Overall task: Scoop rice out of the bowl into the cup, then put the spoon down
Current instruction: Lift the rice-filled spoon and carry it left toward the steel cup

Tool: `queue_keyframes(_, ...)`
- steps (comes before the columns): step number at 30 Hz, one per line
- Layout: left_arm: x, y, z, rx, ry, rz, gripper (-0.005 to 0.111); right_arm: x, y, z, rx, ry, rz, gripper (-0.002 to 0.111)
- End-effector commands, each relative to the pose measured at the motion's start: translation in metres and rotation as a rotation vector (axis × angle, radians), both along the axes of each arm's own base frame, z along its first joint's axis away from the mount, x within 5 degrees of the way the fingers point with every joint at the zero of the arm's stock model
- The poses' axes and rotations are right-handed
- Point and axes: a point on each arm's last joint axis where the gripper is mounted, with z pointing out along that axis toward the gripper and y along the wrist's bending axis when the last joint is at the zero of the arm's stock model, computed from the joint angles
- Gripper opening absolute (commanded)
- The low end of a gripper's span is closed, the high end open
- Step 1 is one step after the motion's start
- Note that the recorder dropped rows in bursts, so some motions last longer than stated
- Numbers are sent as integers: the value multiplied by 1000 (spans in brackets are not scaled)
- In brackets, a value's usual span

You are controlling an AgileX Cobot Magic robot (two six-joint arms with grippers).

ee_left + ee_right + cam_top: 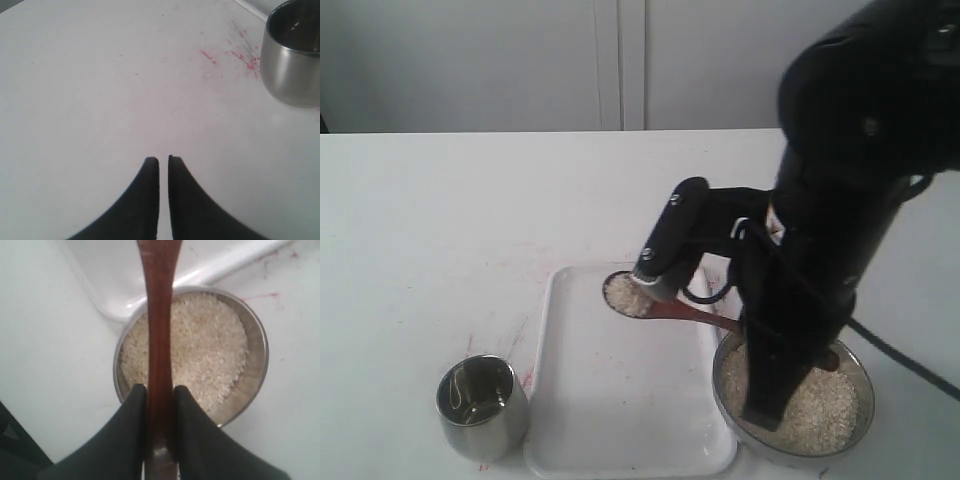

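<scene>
My right gripper (160, 387) is shut on the handle of the dark wooden spoon (159, 315), above the metal bowl (257, 335) of rice (205, 340). In the exterior view the spoon (700, 314) reaches left from the bowl (865, 385). Its oval end, heaped with rice (627, 294), hangs over the white tray (620, 400). The right gripper (785, 340) is largely hidden by its own arm there. The steel cup (480, 405) stands left of the tray and looks empty. My left gripper (163, 159) is slightly open and empty, over bare table, with the cup (295, 55) off to one side.
A black part of the right arm (670, 235) hangs just over the spoon's loaded end. Red marks (225, 57) stain the table near the cup. The tray lies between cup and bowl. The white table (470, 220) stretches back to a wall.
</scene>
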Motion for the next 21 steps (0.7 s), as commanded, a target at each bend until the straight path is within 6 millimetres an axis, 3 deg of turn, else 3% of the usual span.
queue_keyframes(1,-1,0,-7,-5,59,-6,14,1,32,-1,7,3,46,0)
queue_keyframes(16,-1,0,-7,-5,59,-6,14,7,129,-31,-21,15,163,0)
queue_keyframes(21,-1,0,-7,-5,59,-6,14,12,135,-41,-71,-7,184,0)
